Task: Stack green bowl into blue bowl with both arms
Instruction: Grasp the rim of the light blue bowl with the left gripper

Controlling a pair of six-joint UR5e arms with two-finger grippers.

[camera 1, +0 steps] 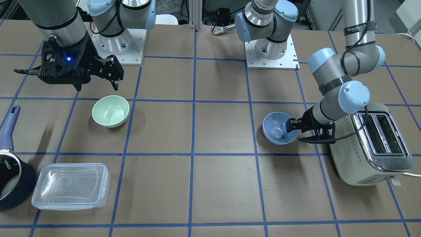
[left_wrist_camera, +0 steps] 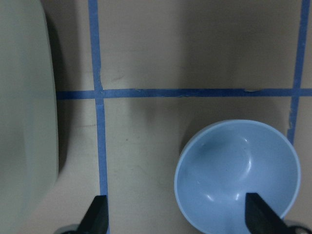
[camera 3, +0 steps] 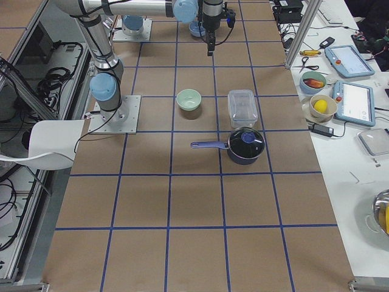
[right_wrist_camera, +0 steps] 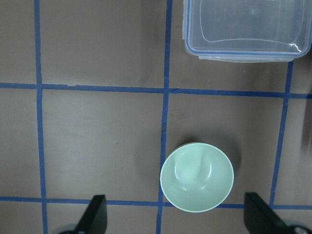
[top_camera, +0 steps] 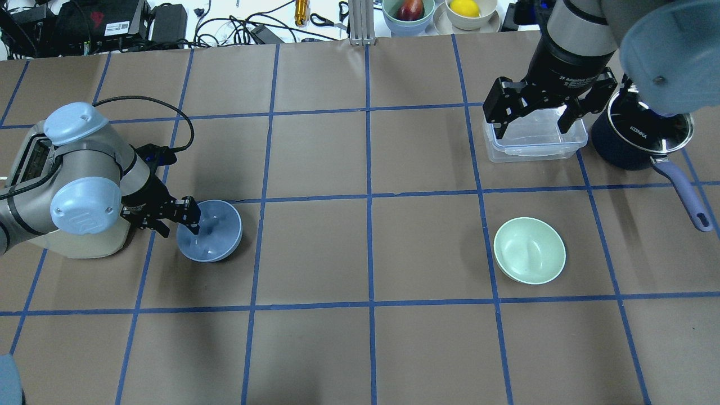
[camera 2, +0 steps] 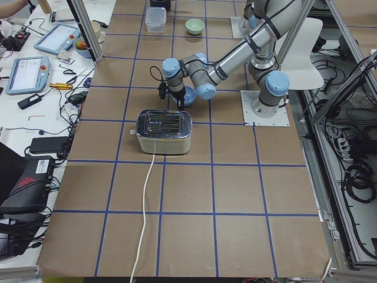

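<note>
Now the left pincer [top_camera: 179, 227], splayed wide and empty, has one finger inside the blue bowl [top_camera: 216, 243] beside the toaster [camera 1: 358, 158], so a pinch could tip or skid it, while the right pincer [top_camera: 531, 124] hangs open, empty, above the green bowl [top_camera: 529, 250] on the table [top_camera: 365, 247].

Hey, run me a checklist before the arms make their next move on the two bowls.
1. Left gripper open: ok.
2. Its fingers straddle the blue bowl rim, one inside, one outside: ok.
3. Blue bowl empty: ok.
4. Green bowl upright and empty: ok.
5. Right gripper open: ok, though it is high above the green bowl, not at its rim.
6. Left arm clear of toaster: cannot tell; they overlap in the front view.
</note>
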